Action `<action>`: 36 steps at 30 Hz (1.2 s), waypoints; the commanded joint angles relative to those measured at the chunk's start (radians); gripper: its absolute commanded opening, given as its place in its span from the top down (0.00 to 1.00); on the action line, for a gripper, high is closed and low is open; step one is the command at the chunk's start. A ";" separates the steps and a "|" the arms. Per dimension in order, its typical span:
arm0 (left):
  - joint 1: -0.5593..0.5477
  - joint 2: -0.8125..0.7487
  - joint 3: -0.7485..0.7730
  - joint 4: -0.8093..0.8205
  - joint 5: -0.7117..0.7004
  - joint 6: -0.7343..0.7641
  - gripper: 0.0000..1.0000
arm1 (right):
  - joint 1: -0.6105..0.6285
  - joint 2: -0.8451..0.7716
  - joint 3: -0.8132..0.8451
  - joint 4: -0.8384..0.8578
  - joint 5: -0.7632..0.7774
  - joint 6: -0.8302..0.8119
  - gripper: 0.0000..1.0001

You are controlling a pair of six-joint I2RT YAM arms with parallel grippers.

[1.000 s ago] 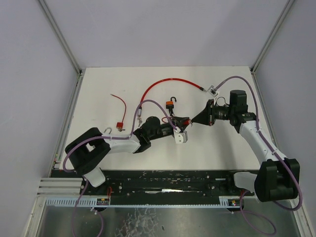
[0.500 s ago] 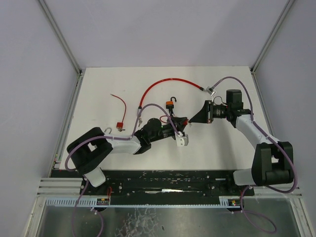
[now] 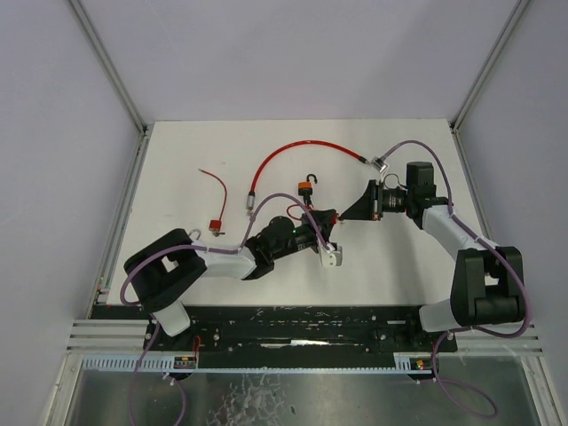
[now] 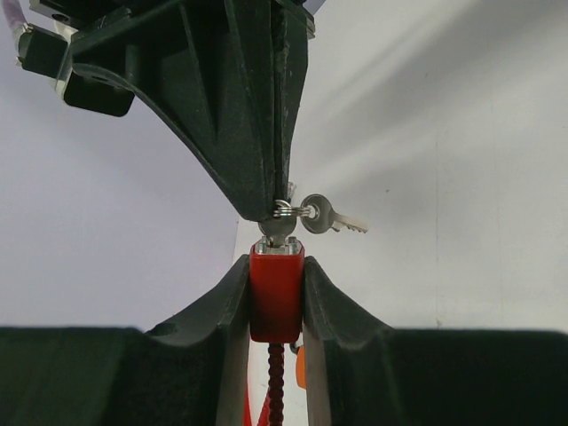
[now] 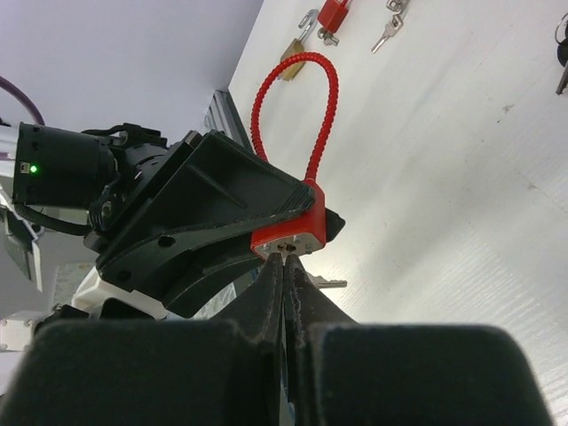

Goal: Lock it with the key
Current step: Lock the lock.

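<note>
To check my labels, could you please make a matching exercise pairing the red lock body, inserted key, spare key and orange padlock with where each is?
1 red lock body
2 inserted key
3 spare key
4 orange padlock

A pinched by the right gripper
B lying on the table
C clamped in the left gripper
D loose on the key ring

Pairs: 1-C, 2-A, 3-D, 4-B

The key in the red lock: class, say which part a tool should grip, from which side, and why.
Grip the key by its flat head, the only part outside the red lock. Come end-on, facing the keyhole, opposite the left tool clamping the lock, fingers flat on both faces for turning. The right tool pinches there.
</note>
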 commanded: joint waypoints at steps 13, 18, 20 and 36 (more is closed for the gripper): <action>0.086 -0.058 0.035 -0.110 0.273 -0.164 1.00 | 0.005 -0.241 0.054 -0.236 0.087 -0.536 1.00; 0.108 -0.062 0.064 -0.177 0.367 -0.208 1.00 | 0.042 -0.341 0.006 -0.204 0.138 -0.673 1.00; 0.111 -0.068 0.061 -0.167 0.386 -0.223 1.00 | 0.047 -0.373 -0.019 -0.147 0.165 -0.656 1.00; 0.111 -0.098 0.016 -0.054 0.466 -0.281 1.00 | 0.047 -0.361 -0.103 -0.209 -0.026 -0.968 0.41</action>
